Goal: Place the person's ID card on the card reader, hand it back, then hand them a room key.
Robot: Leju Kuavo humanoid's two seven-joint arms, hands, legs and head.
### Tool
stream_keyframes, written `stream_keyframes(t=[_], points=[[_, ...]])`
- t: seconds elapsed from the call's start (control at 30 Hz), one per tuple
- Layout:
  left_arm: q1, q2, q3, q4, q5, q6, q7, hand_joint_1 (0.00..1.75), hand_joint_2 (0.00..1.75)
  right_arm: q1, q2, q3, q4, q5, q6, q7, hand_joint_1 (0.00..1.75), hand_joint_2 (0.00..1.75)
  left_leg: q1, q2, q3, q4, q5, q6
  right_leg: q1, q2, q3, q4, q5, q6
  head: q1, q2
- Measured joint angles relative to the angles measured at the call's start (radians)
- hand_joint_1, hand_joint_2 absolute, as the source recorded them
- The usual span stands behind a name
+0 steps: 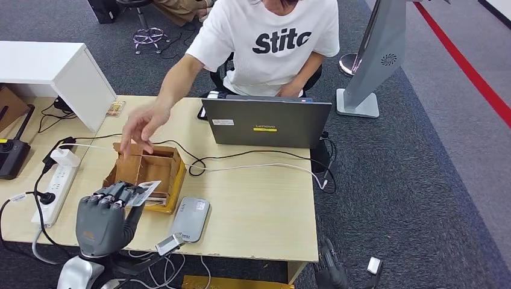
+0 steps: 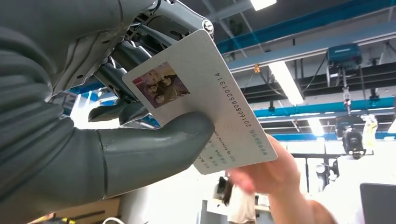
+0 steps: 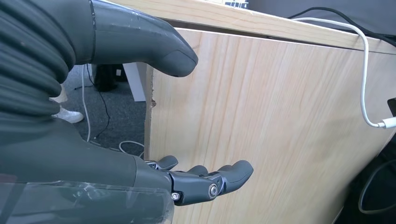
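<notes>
A: One card to watch: ID card (image 2: 205,102), pinched between the thumb and the dark fingers of the left hand (image 1: 103,217), raised over the near edge of the table (image 1: 259,198), just in front of the cardboard box (image 1: 150,171).

B: Noted. And the right hand (image 3: 205,179)?

A: Hangs low beside the table's wooden side, fingers apart, nothing in them.

B: Looks like the hand-back step, then?

A: Probably. Person's hand (image 1: 140,125) stretched out over the box toward the card, near but not touching. Card reader (image 1: 191,218) flat on the table just right of the box, with nothing on it.

B: Worst case from here?

A: A drop. Gripped at one end only, with most of the card jutting out past the thumb. Open too early, before the other fingers close on it, and down into the box or off the table edge among the cables.

B: And the opposite mistake?

A: Clamp too long against a pull, and expect a bent card or a jerked arm.

B: Anything about the room key?

A: Cannot tell where. Possibly in the box compartments, but too small to make out. Worth minding the black cable (image 1: 181,147) behind the box on any reach in there: easy snag.
</notes>
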Motion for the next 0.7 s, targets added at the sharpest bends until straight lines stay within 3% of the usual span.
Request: stream_keyframes(t=[0.7], points=[[0.002,-0.018,0.059,0.167,-0.021,-0.023,-0.003,1.75,1.75,0.001,0.0,0.0,0.0,0.001,0.0,0.0,0.0,1.75,0.0,0.0,0.0,0.0,0.0,0.0,0.0,0.0,0.0,0.0,0.0,0.0,0.0,0.0]])
